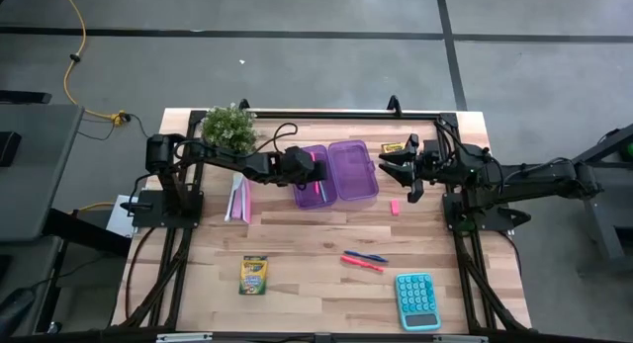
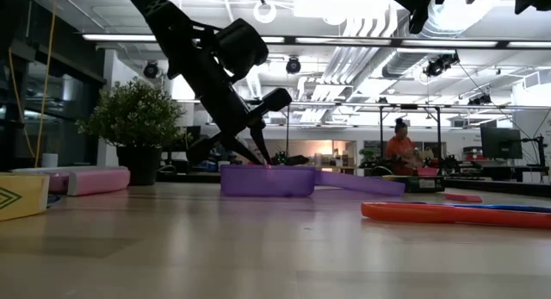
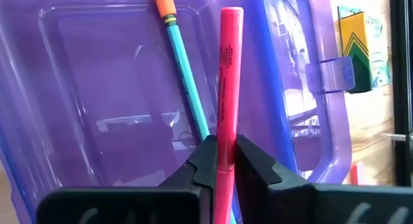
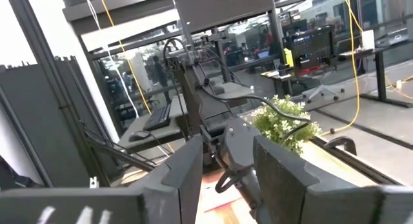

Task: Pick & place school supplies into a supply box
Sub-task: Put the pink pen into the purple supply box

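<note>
Crayons first, on your left: one yellow-green crayon box [image 1: 254, 275] lies flat on the near part of the table [image 1: 297, 244], well apart from the arms. Farther back you see the left gripper [image 3: 226, 161] over the left half of the open purple supply box [image 1: 336, 174], its fingers pinched tight on a pink marker [image 3: 228, 82] that points down into that half. A teal pencil [image 3: 188, 69] with an orange end already lies inside it. Just right of the supply box, a second crayon box [image 1: 393, 146] sits at the far edge, and the tiny pink eraser [image 1: 394, 207] lies nearer. Your right gripper [image 1: 396, 165] hovers there with fingers spread, holding nothing. Red and blue pens [image 1: 364, 261] lie together beside the teal calculator [image 1: 416, 300].
</note>
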Action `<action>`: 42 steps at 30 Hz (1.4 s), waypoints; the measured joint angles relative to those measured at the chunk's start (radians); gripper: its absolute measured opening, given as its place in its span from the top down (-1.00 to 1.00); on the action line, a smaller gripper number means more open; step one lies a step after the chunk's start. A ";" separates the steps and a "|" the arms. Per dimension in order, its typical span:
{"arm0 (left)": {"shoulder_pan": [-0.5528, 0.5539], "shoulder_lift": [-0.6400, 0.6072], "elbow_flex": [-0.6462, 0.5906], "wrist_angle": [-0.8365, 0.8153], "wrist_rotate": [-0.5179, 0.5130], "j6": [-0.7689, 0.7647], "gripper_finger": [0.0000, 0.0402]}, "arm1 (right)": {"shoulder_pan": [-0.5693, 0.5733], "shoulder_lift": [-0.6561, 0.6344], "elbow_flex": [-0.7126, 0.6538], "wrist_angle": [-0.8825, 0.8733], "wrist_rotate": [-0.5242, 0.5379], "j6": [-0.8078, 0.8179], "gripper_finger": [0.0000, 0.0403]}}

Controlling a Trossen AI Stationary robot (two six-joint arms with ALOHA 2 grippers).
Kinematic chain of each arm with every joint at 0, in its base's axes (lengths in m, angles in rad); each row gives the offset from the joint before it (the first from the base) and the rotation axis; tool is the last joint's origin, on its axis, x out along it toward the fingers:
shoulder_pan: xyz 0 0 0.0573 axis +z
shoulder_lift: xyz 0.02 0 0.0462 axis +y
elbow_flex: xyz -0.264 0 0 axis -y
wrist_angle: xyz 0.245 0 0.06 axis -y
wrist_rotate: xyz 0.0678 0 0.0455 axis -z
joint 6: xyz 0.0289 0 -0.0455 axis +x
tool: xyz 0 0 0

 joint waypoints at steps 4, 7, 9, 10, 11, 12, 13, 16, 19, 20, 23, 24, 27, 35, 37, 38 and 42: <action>-0.002 0.000 0.000 -0.003 0.018 0.000 0.90 | 0.000 0.000 0.000 0.000 0.000 0.007 0.35; -0.002 0.000 0.000 -0.003 0.026 -0.017 0.90 | 0.000 0.000 0.000 0.000 0.000 0.026 0.35; -0.003 0.000 0.000 -0.003 0.034 -0.027 0.90 | 0.000 0.000 0.000 -0.004 0.000 0.031 0.35; -0.004 0.000 0.000 -0.002 0.034 -0.033 0.90 | 0.000 0.000 0.000 -0.006 0.000 0.031 0.35; -0.006 0.000 0.000 -0.002 0.034 -0.041 0.90 | 0.000 0.000 0.000 -0.007 0.000 0.032 0.35; -0.007 0.000 0.000 -0.002 0.034 -0.045 0.90 | 0.000 0.000 0.000 -0.008 0.000 0.031 0.35; -0.008 0.000 0.000 -0.002 0.032 -0.051 0.90 | 0.000 0.000 0.000 -0.011 0.000 0.031 0.35; -0.009 0.000 0.000 -0.002 0.031 -0.078 0.90 | 0.000 0.000 0.000 -0.021 0.000 0.034 0.35; -0.009 0.000 0.000 -0.002 0.030 -0.080 0.90 | 0.000 0.000 0.000 -0.030 0.000 0.034 0.35; -0.009 0.000 0.000 -0.002 0.030 -0.082 0.90 | 0.000 0.000 0.000 -0.031 0.000 0.033 0.35; -0.009 0.000 0.000 -0.002 0.027 -0.086 0.90 | 0.000 0.000 0.000 -0.030 0.000 0.034 0.35; -0.009 0.000 0.000 -0.002 0.026 -0.091 0.90 | 0.000 0.000 0.000 -0.031 0.000 0.034 0.35; -0.009 0.000 0.000 -0.003 0.026 -0.089 0.90 | 0.000 0.000 0.000 -0.030 -0.001 0.032 0.35; -0.009 0.000 0.000 -0.004 0.026 -0.081 0.89 | 0.000 0.000 0.000 -0.031 -0.001 0.054 0.35; -0.009 0.000 0.000 -0.004 0.026 -0.079 0.88 | 0.000 0.000 0.000 -0.032 -0.001 0.057 0.35; -0.009 0.000 0.000 -0.004 0.026 -0.081 0.87 | 0.000 0.000 0.000 -0.032 -0.001 0.057 0.35; -0.009 -0.001 0.000 -0.004 0.026 -0.086 0.80 | 0.000 0.000 0.000 -0.039 -0.001 0.057 0.35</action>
